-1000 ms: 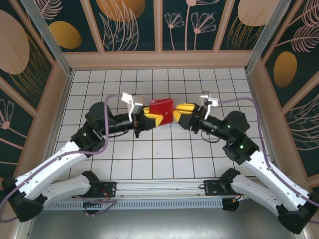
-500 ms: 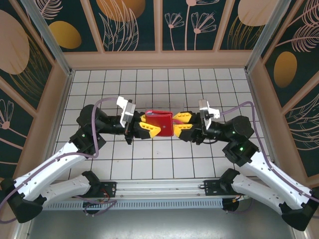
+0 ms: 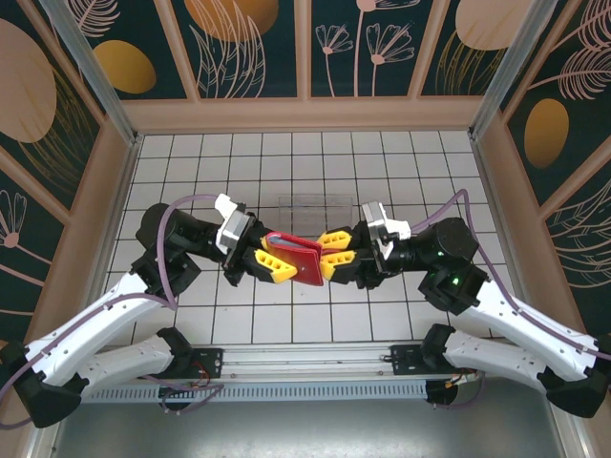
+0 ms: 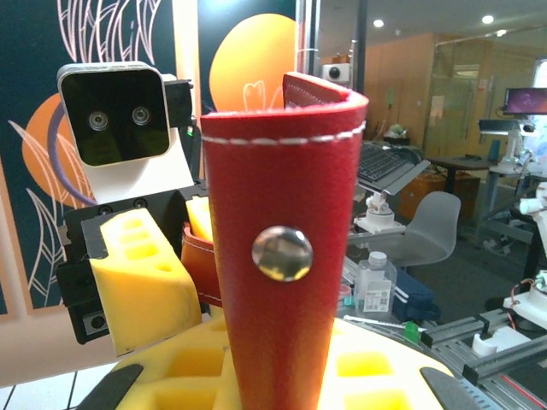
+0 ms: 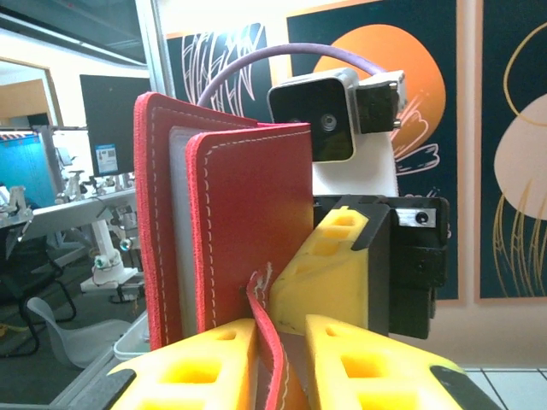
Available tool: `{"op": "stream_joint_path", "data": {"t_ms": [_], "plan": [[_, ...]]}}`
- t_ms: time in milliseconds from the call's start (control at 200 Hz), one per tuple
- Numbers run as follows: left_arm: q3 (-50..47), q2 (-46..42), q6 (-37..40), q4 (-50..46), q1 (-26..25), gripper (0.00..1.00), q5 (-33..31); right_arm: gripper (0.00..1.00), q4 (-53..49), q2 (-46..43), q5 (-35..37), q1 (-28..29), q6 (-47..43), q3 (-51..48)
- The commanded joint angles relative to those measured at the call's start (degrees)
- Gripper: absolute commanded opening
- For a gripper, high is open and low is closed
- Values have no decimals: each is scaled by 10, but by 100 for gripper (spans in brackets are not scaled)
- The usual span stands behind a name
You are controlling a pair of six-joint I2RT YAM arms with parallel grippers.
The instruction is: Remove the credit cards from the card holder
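The red card holder (image 3: 297,256) hangs above the tiles, tilted on edge between my two grippers. My left gripper (image 3: 274,260) is shut on its folded side. In the left wrist view the red spine with its metal snap (image 4: 282,253) rises from between the left gripper's (image 4: 282,389) yellow pads. My right gripper (image 3: 331,263) is shut on the little closing tab (image 5: 270,337), which bends between the right gripper's (image 5: 286,371) yellow pads. The wallet (image 5: 231,213) stands slightly parted, a pale layer showing between its flaps. The credit cards are hidden.
A clear ridged plastic tray (image 3: 310,203) lies on the white tiled floor (image 3: 382,162) just behind the grippers. Wooden walls enclose the workspace on three sides. The arms' bases sit along the near rail (image 3: 305,361).
Both grippers have come toward the near edge with the wallet, which has turned from flat to tilted on edge. The clear tray behind it has come into view.
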Motion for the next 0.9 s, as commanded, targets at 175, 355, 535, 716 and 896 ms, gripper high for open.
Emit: {"op": "stream_joint_path", "data": {"t_ms": [175,355,535,716,896], "plan": [[9,19,1,-6,-3,0,18,0,-7,10,24,22,-41,39],[25,21,33,-52,-3,0,0,0,-33,16,32,27,-51,45],[40,6,101,-160,-3,32,-95,0,-69,8,70,27,-60,42],[25,-18,115,-224,-2,64,-249,0,-113,-12,144,27,-68,30],[-8,-50,112,-263,-3,72,-353,0,-178,-21,234,26,-70,28]]}}
